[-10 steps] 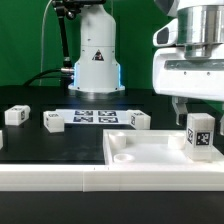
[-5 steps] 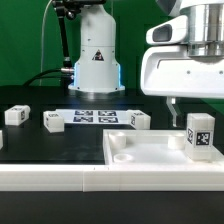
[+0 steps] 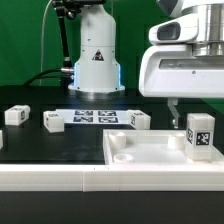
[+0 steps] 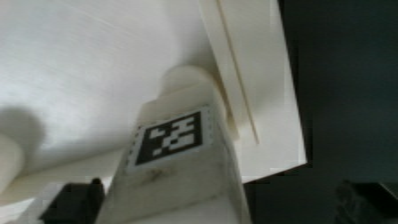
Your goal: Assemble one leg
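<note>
A leg [image 3: 200, 133], a small white block with a black-and-white tag, stands upright in the near right corner of the large white tray [image 3: 140, 152]. My gripper [image 3: 197, 108] hangs just above it, and one dark finger [image 3: 172, 108] shows to the leg's left. In the wrist view the leg [image 4: 178, 140] rises between my fingertips [image 4: 71, 202], and the gripper [image 4: 217, 203] is open with a wide gap on one side. Three more legs [image 3: 15, 115], [image 3: 53, 121], [image 3: 139, 120] lie on the black table behind the tray.
The marker board [image 3: 95, 116] lies flat at the back of the table. The arm's white base [image 3: 95, 55] stands behind it before a green backdrop. The tray's raised rim [image 4: 249, 70] runs beside the leg in the wrist view.
My gripper has turned almost in place. The upright leg stays where it stood on the tray.
</note>
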You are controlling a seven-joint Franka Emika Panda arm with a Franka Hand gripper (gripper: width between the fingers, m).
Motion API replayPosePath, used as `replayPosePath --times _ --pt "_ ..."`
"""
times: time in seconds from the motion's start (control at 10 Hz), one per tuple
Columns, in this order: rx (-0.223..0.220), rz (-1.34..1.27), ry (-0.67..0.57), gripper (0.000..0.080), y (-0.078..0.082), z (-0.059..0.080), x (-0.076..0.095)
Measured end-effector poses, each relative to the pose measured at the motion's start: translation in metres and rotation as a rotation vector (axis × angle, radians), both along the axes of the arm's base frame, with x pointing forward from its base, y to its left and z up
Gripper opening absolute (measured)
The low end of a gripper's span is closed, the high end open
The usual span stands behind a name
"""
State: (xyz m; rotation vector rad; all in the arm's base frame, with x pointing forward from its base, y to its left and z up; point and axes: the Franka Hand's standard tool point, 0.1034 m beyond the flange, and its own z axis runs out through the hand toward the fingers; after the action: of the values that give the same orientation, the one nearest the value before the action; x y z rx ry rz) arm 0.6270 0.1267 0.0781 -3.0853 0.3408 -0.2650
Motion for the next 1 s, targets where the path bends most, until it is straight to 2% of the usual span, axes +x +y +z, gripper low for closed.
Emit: replayPosePath --times 0.3,0.4,0.5,0.6,0.7,1.0 --pt "-0.027 0.137 -0.001 0.0649 -0.0029 0.0000 0.0006" --pt "-0.027 0.137 -0.001 0.0528 -0.0030 0.0000 0.0006" --pt "-0.027 0.135 -0.001 0.0528 -0.0030 0.0000 0.0006" --pt "-0.027 0.135 -0.001 0.0376 -0.0031 0.0000 0.0006" --pt "-0.028 0.133 -0.001 0.0290 -0.0044 -0.0001 0.0007" --pt "-0.022 0.098 0.000 0.0290 -0.0050 -0.0001 0.0008"
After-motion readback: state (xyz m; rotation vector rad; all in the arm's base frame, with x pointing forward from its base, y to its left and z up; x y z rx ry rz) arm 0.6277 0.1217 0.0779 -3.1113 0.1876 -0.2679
